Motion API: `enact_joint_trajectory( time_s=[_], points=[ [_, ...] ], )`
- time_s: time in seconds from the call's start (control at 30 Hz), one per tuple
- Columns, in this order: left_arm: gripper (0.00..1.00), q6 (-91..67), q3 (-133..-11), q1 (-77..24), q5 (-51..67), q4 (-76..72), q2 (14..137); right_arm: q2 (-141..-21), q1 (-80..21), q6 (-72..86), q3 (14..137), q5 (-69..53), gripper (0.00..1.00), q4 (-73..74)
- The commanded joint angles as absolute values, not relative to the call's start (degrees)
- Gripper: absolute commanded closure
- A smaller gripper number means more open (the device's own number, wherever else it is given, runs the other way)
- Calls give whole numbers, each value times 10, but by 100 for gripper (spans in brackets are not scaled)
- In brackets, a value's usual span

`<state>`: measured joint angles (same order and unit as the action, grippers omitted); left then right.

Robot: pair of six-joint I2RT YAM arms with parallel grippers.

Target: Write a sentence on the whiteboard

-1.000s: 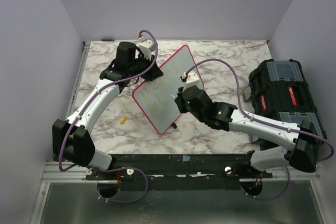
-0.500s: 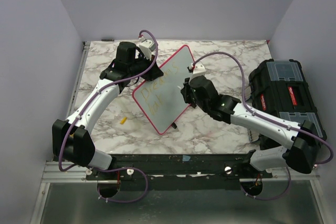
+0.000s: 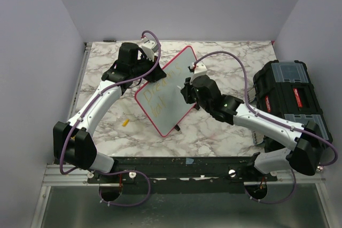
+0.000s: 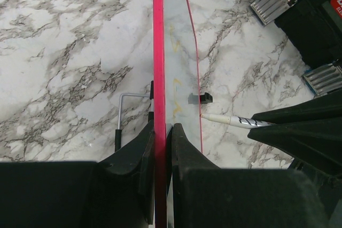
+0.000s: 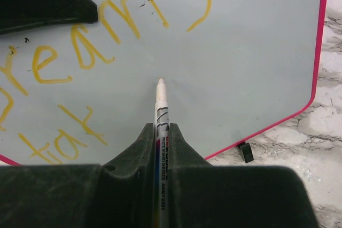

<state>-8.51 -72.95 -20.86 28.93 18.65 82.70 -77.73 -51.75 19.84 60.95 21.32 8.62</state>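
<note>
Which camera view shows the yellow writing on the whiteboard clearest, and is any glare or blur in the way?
Right wrist view: the sentence is sharp and bright yellow, no glare on the whiteboard. Top external view: even light, but the lettering is small and faint. Left wrist view: board nearly edge-on, only faint yellow marks show.

Right wrist view's left edge crops the sentence (image 5: 80, 52) (yellow lettering).

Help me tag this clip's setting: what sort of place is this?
Probably a robot test cell in a lab, not a home: the left arm and right arm bolted to a metal rail, plain lavender walls boxing in the marble-patterned table, and a black toolbox.
</note>
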Motion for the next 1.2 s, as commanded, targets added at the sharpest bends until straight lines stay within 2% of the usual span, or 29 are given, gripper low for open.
enact_joint_trajectory(
  time_s=[0.0, 0.53, 1.17],
  points=[
    [100, -14, -707, -221, 266, 213, 838, -786, -515, 190, 636, 203, 99, 68],
    [100, -13, -707, -222, 265, 213, 837, -827, -514, 186, 655, 176, 99, 53],
    [100, -12, -708, -222, 265, 213, 838, -817, -514, 194, 632, 104, 99, 54]
  ],
)
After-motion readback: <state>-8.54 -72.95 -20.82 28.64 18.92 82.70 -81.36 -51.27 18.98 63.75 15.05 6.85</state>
